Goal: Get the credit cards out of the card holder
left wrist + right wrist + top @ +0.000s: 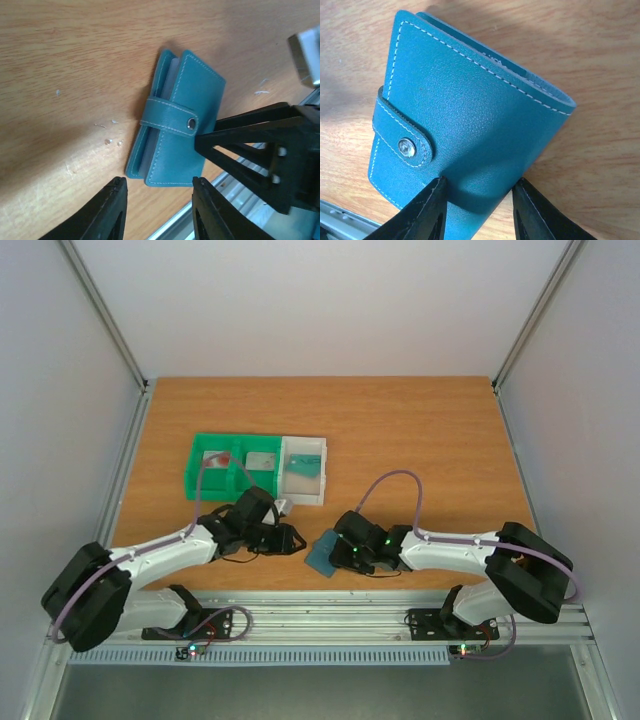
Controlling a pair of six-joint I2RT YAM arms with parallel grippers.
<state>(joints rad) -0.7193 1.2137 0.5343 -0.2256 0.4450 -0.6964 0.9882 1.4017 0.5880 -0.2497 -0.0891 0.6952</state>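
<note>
**A:** What is furthest left on the table?

**B:** A green tray towards the back. It holds two pale credit cards, one with a red mark. A white tray touches its right side and holds a teal card.

**A:** And the left gripper?

**B:** It is near the front edge, pointing right. Its fingers are spread, and the short end of the card holder lies below and beyond their tips. They do not touch it.

**A:** Where exactly is the holder?

**B:** It is at the front edge of the table, between the two grippers and well apart from the trays. It is closed, with its strap snapped down over the cover. A pale layer shows between the covers at the far end.

**A:** What about the right gripper?

**B:** It comes in from the right and meets the holder beside the snap. Its fingers stand apart, with a corner of the holder between them. The cover runs wider than the gap between them. I cannot tell whether they pinch it or only rest against it.
</note>
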